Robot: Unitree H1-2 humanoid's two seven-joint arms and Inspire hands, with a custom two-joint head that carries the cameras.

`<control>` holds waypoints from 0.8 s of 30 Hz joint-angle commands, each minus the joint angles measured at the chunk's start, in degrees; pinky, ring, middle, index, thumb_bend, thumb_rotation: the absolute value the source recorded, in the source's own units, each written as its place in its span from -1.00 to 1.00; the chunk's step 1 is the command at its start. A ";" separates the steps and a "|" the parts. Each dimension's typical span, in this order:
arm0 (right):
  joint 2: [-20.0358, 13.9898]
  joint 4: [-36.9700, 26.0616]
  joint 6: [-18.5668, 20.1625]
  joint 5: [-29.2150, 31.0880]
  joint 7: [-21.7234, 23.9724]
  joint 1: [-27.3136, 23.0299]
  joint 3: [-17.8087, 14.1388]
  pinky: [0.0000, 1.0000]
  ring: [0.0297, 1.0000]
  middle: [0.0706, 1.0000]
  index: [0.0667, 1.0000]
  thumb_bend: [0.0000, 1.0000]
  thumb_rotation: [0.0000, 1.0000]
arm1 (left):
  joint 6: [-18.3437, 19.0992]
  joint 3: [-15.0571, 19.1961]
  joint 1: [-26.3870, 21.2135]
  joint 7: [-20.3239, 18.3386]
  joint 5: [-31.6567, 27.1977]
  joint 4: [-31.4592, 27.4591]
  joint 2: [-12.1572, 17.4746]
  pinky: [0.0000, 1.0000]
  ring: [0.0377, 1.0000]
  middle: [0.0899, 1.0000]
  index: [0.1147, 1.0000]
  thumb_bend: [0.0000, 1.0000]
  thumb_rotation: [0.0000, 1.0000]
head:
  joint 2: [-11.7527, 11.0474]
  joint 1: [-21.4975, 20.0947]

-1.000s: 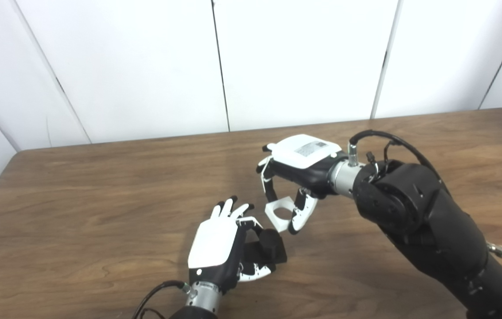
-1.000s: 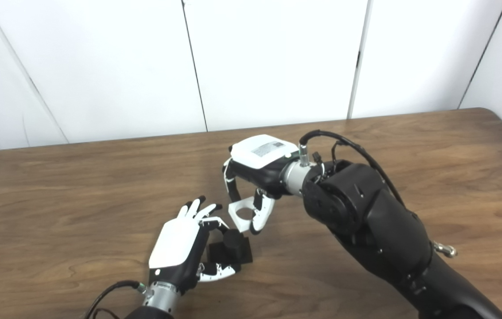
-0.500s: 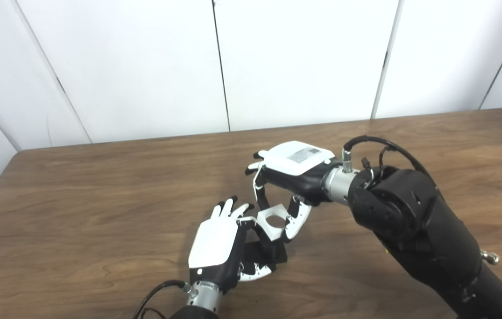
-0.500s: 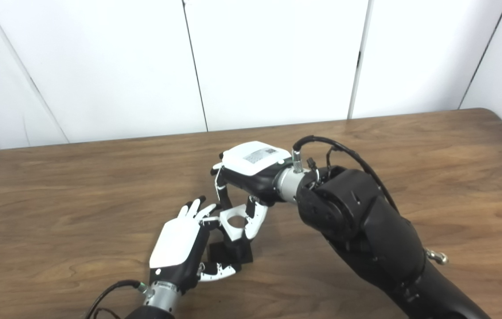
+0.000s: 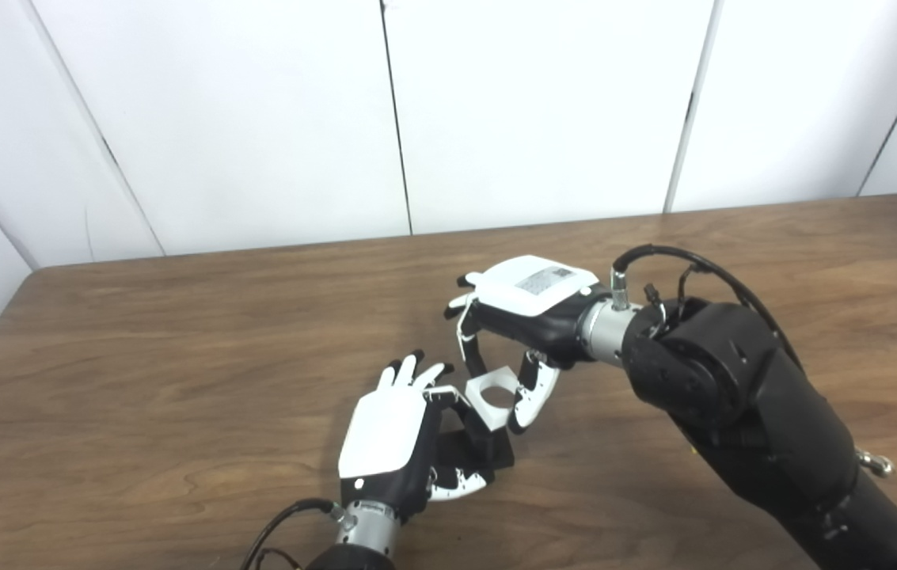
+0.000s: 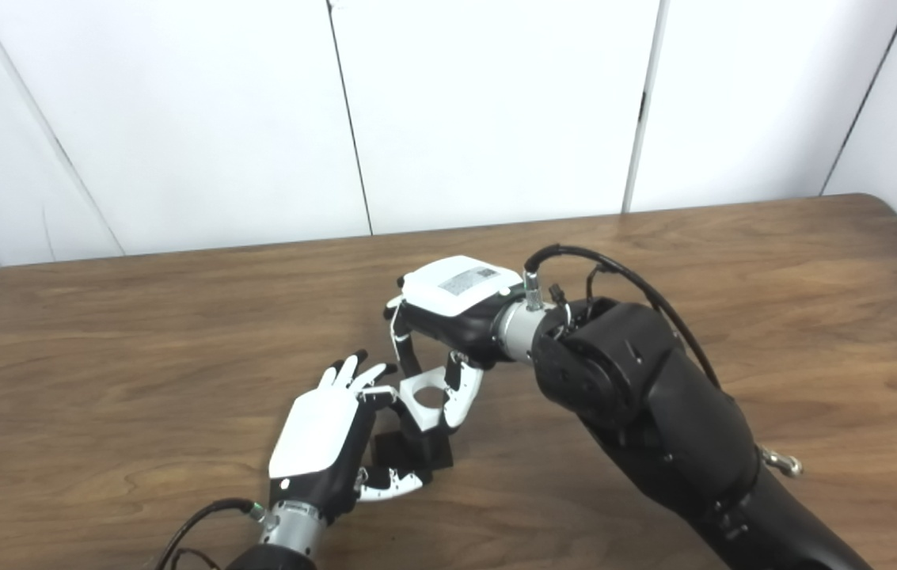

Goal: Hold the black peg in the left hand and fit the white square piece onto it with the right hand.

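Near the middle of the brown wooden counter [image 5: 139, 356], toward its 6 o'clock edge, the black peg [image 5: 488, 453] is gripped in the left robot hand [image 5: 393, 443], its square base resting on or just above the wood; which cannot be told. The fingers of that hand are curled around the peg's side, with the upper fingertips [image 5: 416, 368] spread toward 12 o'clock. The white square piece [image 5: 490, 392], pierced by a round hole, is pinched between the thumb and fingers of the right robot hand [image 5: 523, 317], which is closed on it from 1 o'clock. The piece is held tilted directly over the top of the peg, touching or nearly touching it. The peg's upper end is hidden behind the piece.
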 commanded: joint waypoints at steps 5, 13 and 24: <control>0.35 0.48 -1.51 0.65 -2.16 -0.76 -1.52 1.00 1.00 0.81 -0.10 0.05 -0.73 | 1.46 0.08 -0.42 -0.93 1.80 0.74 0.38 1.00 1.00 0.78 -0.15 0.05 -0.85 | -0.05 0.06; 0.45 1.76 -2.51 0.32 -3.24 0.16 -1.01 1.00 1.00 0.79 -0.10 0.05 -0.73 | 1.81 0.26 -0.77 -1.20 1.71 0.79 0.23 1.00 1.00 0.79 -0.15 0.04 -0.85 | -0.16 0.39; 1.06 1.73 -2.69 1.32 -3.91 0.67 -0.90 1.00 1.00 0.79 -0.10 0.05 -0.73 | 1.64 0.42 -1.08 -1.14 1.42 0.97 0.31 1.00 1.00 0.78 -0.15 0.05 -0.85 | -0.35 0.49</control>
